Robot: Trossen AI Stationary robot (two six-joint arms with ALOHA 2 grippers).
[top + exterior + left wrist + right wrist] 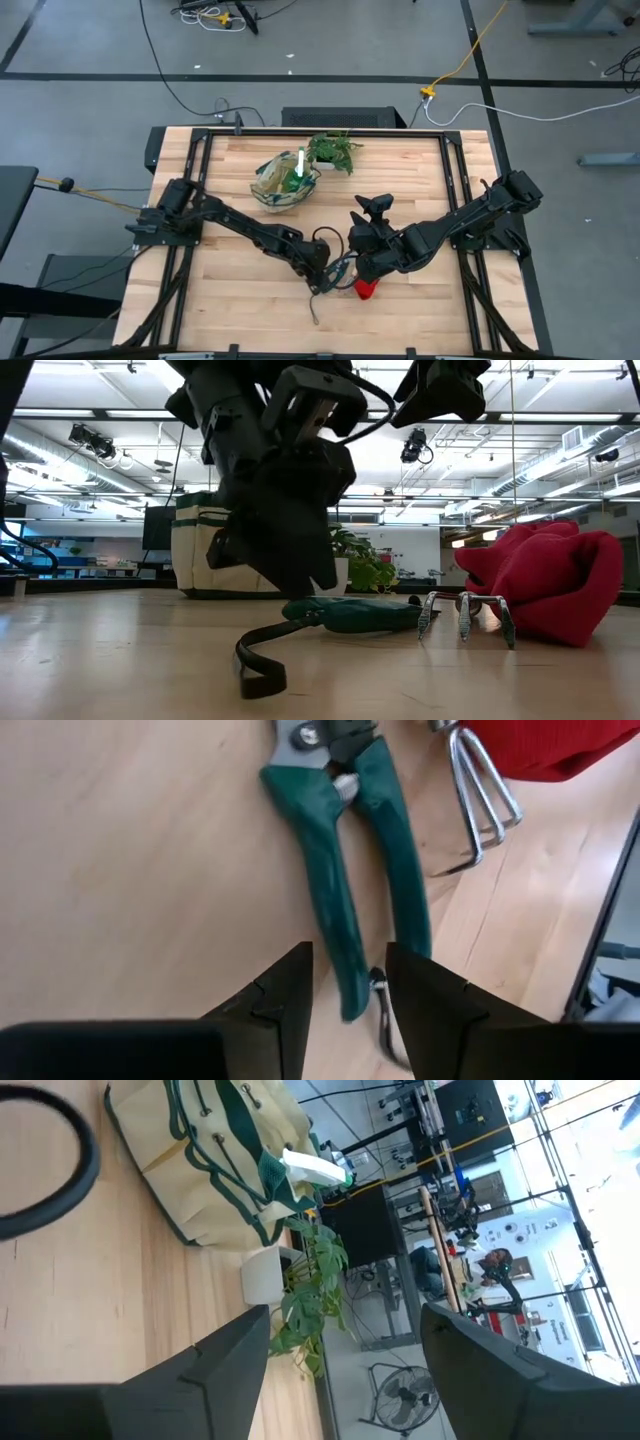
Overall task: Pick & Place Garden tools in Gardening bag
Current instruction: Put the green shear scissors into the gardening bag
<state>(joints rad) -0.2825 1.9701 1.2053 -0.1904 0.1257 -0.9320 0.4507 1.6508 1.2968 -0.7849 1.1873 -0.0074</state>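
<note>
Green-handled pruning shears (340, 870) lie flat on the table, a dark loop strap (260, 665) at their handle end. A small metal rake (480, 790) lies beside them, its handle hidden under the red gloves (550, 580). My left gripper (348, 995) is open, pointing down just above the handles' free ends, one finger on either side. My right gripper (345, 1370) is open and empty, close to the right of the left gripper (358, 255), facing the cream gardening bag (285, 185). The green spray bottle (300, 168) stands in the bag.
A leafy plant in a white pot (335, 150) stands just right of the bag at the table's far side. A black cable loop (45, 1170) shows near my right gripper. Bare wood lies to the near left (230, 300).
</note>
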